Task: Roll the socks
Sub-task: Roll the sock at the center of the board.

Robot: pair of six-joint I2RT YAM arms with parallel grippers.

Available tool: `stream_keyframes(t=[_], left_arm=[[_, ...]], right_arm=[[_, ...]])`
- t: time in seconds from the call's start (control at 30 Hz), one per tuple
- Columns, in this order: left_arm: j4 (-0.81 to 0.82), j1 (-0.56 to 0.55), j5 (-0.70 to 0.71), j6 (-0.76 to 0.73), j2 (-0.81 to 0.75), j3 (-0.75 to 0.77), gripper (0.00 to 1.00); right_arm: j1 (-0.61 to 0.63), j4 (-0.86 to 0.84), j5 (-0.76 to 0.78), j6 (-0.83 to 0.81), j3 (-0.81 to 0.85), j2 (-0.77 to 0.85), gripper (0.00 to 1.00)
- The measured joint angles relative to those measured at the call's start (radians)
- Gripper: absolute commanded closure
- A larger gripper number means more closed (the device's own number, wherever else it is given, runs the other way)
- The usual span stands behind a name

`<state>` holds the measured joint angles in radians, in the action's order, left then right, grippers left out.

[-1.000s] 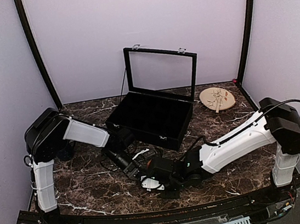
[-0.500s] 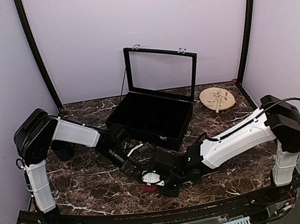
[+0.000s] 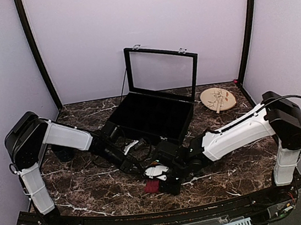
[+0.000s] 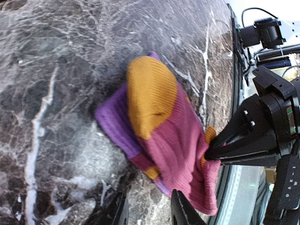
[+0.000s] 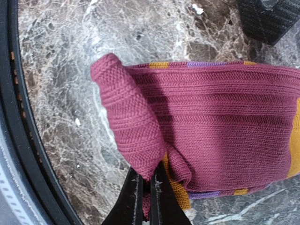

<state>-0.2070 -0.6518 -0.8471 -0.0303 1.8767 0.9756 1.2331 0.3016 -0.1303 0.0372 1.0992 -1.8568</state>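
While tight between right fingers, a fold of striped sock; left fingers apart; black case open, interior indistinct.

An open black hinged case with a glass lid blocks the middle of the dark marble table, just behind the striped purple, orange and red fabric sock. The white left arm and white right arm flank the sock on both sides. Bare marble lies open at front left and front right. The raised black table rim runs near the sock's front. A round wooden plate sits well apart at back right.
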Motion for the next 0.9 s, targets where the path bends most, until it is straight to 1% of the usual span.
stream_keyframes(t=[0.37, 0.43, 0.63, 0.7, 0.9], left_arm=[[0.124, 0.000, 0.063, 0.069, -0.083, -0.094, 0.65], [0.149, 0.000, 0.068, 0.079, -0.105, -0.113, 0.65], [0.222, -0.008, 0.091, 0.106, -0.195, -0.182, 0.63], [0.242, -0.025, 0.121, 0.109, -0.232, -0.202, 0.63], [0.301, -0.124, 0.243, 0.100, -0.331, -0.268, 0.62]], right_arm=[[-0.077, 0.014, -0.174, 0.042, -0.043, 0.029, 0.98], [-0.095, 0.015, -0.210, 0.051, -0.047, 0.029, 1.00], [-0.136, 0.023, -0.293, 0.078, -0.051, 0.029, 1.00], [-0.151, 0.028, -0.321, 0.087, -0.051, 0.029, 1.00], [-0.190, 0.043, -0.401, 0.118, -0.051, 0.022, 1.00]])
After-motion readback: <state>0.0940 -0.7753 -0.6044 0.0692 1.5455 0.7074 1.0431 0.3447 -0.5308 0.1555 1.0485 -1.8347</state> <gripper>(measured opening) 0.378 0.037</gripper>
